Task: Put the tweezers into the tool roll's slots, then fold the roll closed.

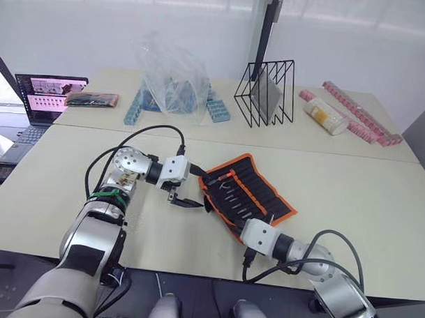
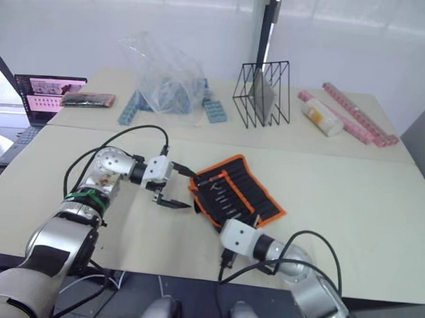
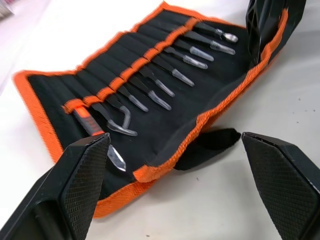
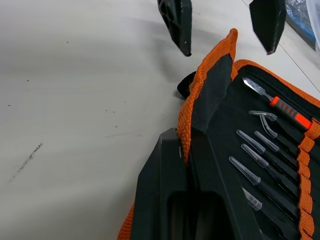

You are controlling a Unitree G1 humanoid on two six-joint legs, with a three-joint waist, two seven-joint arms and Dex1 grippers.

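Jaws: right gripper [image 4: 187,150] clamped on the tool roll's [image 1: 257,181] near orange hem, lifting it, likely to start the fold. Left gripper [image 1: 185,188] spread wide at the roll's 9 o'clock edge, holding nothing, over the black strap [image 3: 207,145]. Tweezers [image 3: 165,80] sit in the slots [image 3: 125,75], tips exposed, beside an orange-handled tool [image 3: 87,122].

The roll [image 1: 247,196] is spread near the bench's [image 1: 365,199] front edge, tweezers [image 3: 165,75] slotted in it; the rack [image 1: 265,92] is set behind.
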